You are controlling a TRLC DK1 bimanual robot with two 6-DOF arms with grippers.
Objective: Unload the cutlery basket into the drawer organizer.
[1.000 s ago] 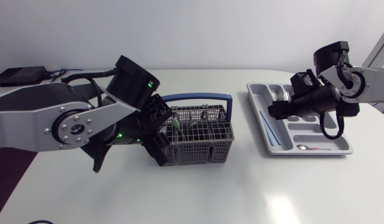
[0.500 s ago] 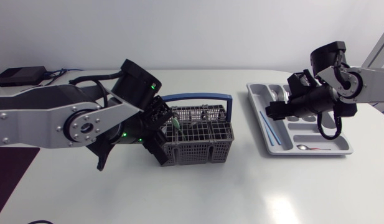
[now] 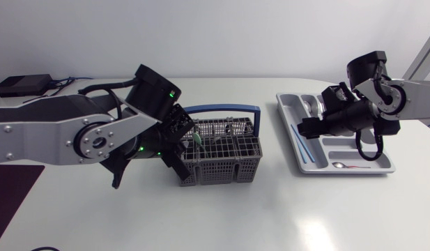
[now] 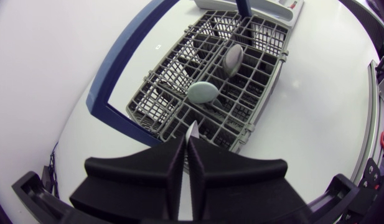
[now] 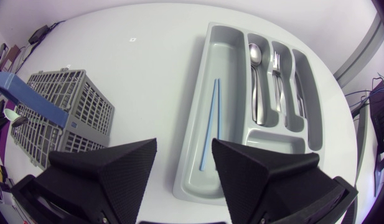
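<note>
Pinching a thin silver cutlery piece (image 4: 192,132) at the near edge of the grey mesh cutlery basket (image 4: 173,93), the left gripper (image 4: 187,146) seems set to draw it out. The right gripper (image 5: 184,144), fingers spread and empty, hangs well apart from the basket over the grey plastic drawer organizer (image 5: 229,62).

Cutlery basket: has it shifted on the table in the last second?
No. The cutlery basket sits where it did, no nearer the drawer organizer.

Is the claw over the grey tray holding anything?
No, the right gripper is open above the drawer organizer, with nothing between its fingers.
</note>
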